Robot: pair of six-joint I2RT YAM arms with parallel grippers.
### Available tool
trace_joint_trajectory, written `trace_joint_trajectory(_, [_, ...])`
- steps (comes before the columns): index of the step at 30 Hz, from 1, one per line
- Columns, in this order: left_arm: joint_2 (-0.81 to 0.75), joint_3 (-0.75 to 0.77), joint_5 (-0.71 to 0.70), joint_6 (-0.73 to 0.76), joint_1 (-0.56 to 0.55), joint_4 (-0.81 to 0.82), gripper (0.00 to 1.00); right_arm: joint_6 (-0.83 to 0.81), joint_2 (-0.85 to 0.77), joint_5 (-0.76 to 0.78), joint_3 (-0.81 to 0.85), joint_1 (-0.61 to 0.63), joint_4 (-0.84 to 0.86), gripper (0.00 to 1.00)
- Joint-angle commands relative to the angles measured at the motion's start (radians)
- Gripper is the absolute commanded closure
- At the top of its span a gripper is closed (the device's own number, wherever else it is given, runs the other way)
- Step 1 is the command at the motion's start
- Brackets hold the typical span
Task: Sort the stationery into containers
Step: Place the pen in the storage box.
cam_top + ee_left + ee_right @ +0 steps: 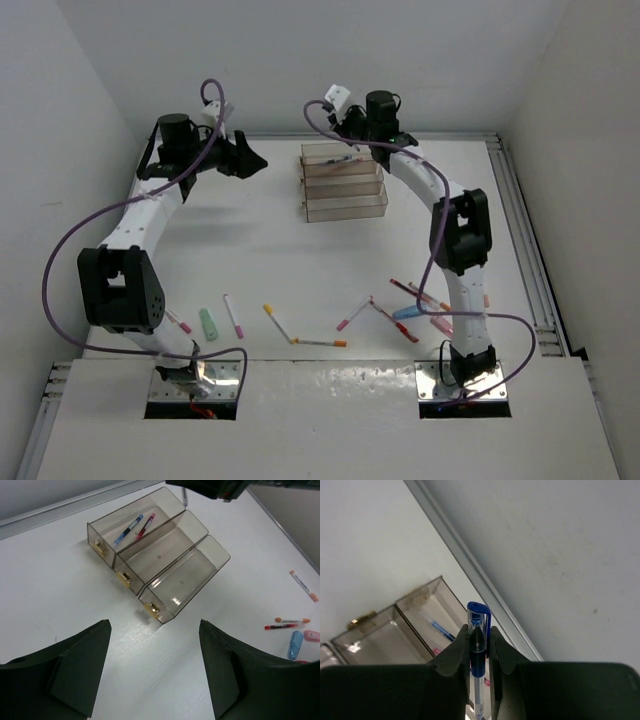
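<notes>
The right fingers pinch a blue-capped pen above the far tray, which holds two pens. The left fingers stand spread wide. On the counter lie more pens.

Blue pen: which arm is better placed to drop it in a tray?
Right. The right jaws are shut on the pen, over the far tray. The left jaws are open and empty, back from it.

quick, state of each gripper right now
left gripper: open, holding nothing
right gripper: shut on a blue pen
</notes>
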Motion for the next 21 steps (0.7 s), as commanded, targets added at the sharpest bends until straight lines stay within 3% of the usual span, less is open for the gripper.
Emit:
trace_joint_trajectory(1, [-0.072,-0.022,-0.059,0.088,0.009,-0.074,0.23,-0.181,0.064,0.006,0.114,0.004,0.062,1.00])
trace_joint_trajectory(4, [-0.087,-0.032,-0.130,0.131,0.034,-0.136,0.23,-0.234,0.127,-0.029,0.122,0.004,0.106,1.00])
trace_joint_trajectory(8, [-0.096,-0.045,-0.114,0.137,0.058,-0.170,0.23,-0.266,0.152,-0.063,0.099,0.000,0.102,0.98])
trace_joint_trajectory(11, [-0.101,-0.053,-0.097,0.128,0.068,-0.164,0.23,-0.294,0.146,-0.072,0.003,0.002,0.175,0.82])
trace_joint_trajectory(16, [-0.099,-0.059,-0.084,0.127,0.080,-0.160,0.23,-0.303,0.167,-0.078,0.016,-0.001,0.182,0.58])
trace_joint_trajectory(21, [-0.081,-0.041,-0.064,0.127,0.094,-0.160,0.23,-0.286,0.167,-0.092,0.041,0.002,0.163,0.54])
